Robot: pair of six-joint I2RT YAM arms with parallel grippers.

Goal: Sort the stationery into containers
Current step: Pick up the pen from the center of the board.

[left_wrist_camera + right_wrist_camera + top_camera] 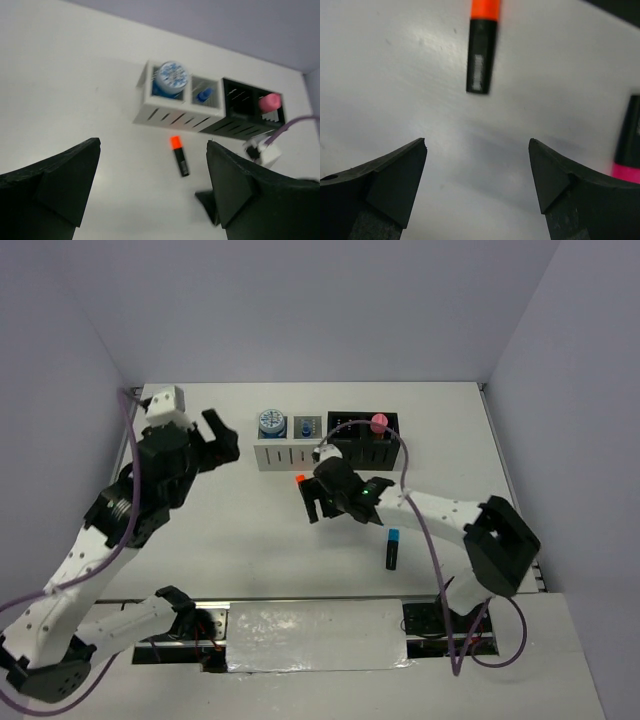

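An orange-capped highlighter (pixel 179 156) lies flat on the white table (pixel 75 75), just in front of the white organiser (pixel 175 117). The right hand (pixel 477 150) hovers above it, fingers wide apart, holding nothing. The left hand (pixel 152 144), off to the left, is wide open and empty too.
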